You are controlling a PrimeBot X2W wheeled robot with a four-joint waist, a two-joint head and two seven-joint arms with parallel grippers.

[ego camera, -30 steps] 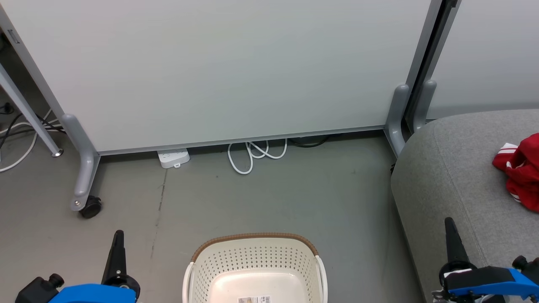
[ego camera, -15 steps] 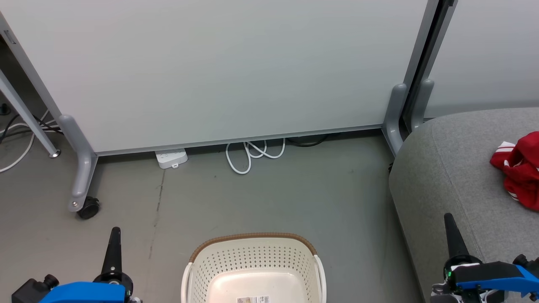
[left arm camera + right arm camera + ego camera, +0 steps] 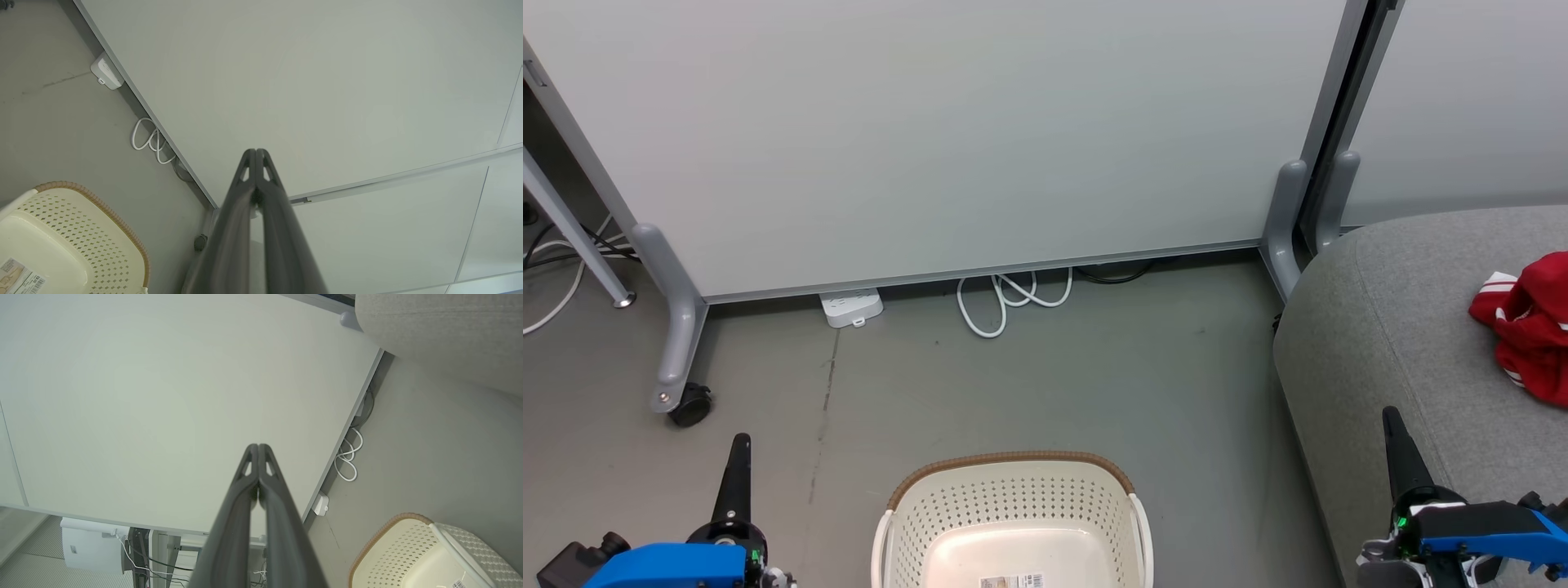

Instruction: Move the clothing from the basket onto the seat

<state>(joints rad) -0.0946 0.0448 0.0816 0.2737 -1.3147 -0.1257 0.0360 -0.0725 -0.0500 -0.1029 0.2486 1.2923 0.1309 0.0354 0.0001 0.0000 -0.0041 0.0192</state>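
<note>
Head view: the clothing (image 3: 1531,327) is seen bunched on the seat (image 3: 1405,343) at right, well apart from the basket (image 3: 1013,498), which is set on the floor (image 3: 1094,384). Left wrist view: the jaws of the left gripper (image 3: 256,152) are pressed together, nothing held. Right wrist view: the jaws of the right gripper (image 3: 258,446) are likewise clenched and empty.

Place: an office-like workroom is suggested.
Dividers: pale grey castor-footed partition panels (image 3: 931,139) are stood upright.
Floor: a white power strip (image 3: 850,308) and looped white cable (image 3: 1016,299) are laid on smooth grey flooring (image 3: 1094,392).
</note>
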